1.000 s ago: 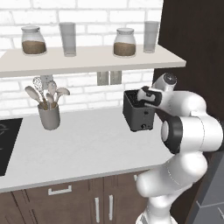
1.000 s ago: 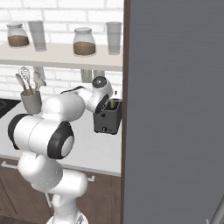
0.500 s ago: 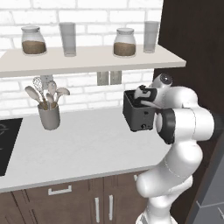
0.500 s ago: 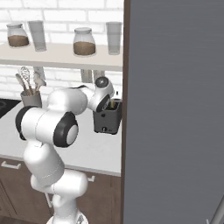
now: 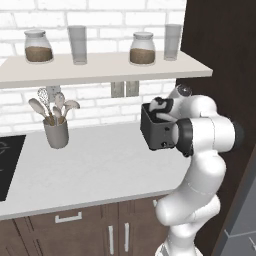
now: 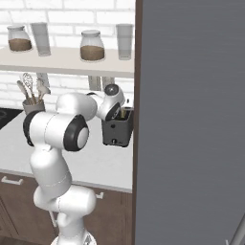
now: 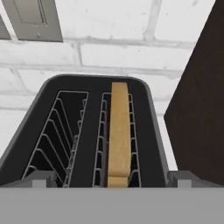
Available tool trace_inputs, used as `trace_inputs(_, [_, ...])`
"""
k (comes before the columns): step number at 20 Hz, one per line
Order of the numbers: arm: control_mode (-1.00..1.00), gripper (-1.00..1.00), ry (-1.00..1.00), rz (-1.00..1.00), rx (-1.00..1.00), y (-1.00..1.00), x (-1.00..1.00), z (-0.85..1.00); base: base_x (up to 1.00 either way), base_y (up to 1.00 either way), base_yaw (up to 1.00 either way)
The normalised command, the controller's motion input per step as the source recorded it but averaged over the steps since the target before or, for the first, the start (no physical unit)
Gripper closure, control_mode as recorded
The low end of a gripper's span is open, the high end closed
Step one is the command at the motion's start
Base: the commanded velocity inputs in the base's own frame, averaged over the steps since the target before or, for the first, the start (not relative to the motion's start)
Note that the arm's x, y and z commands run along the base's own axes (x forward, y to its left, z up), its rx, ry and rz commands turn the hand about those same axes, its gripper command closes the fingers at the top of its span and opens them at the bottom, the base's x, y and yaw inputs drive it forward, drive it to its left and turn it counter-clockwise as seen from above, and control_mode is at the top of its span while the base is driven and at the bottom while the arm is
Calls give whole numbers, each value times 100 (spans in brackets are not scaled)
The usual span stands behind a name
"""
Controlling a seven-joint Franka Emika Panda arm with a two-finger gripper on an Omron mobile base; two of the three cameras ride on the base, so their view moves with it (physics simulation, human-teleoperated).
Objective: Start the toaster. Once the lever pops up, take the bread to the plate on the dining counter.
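Observation:
The dark grey toaster (image 5: 158, 134) (image 6: 116, 132) stands on the light grey counter (image 5: 95, 165), against the brick wall and next to a dark tall panel. In the hand view the toaster (image 7: 92, 94) shows two top slots, and the tan bread (image 7: 119, 135) stands on edge in the right one. My gripper (image 5: 161, 107) (image 6: 120, 114) (image 7: 113, 179) hangs just above the toaster's top, open, with one fingertip on each side of the slots and nothing between them. The plate and the dining counter are out of view.
A grey utensil holder (image 5: 56, 131) stands at the counter's left, with a black cooktop (image 5: 7, 165) beyond it. A shelf (image 5: 100, 70) with jars and glasses runs above. The dark panel (image 5: 220, 60) is close on the toaster's right. A wall outlet (image 7: 33, 19) sits behind.
My elbow has swung up and inward while the hand stayed over the toaster, settling a little closer to its top. The jaws stayed wide apart.

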Motion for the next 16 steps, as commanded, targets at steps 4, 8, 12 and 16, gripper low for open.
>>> trace_inputs(4, [-100,-100,0,0,0,0,16,-1,0,0,0])
trace_inputs(8, [-100,-100,0,0,0,0,10,-11,0,0,0])
trace_inputs(12, [-100,-100,-1,0,0,0,7,-20,0,0,0])
trace_inputs(16, [-100,-100,-2,0,0,0,18,-11,0,0,0])
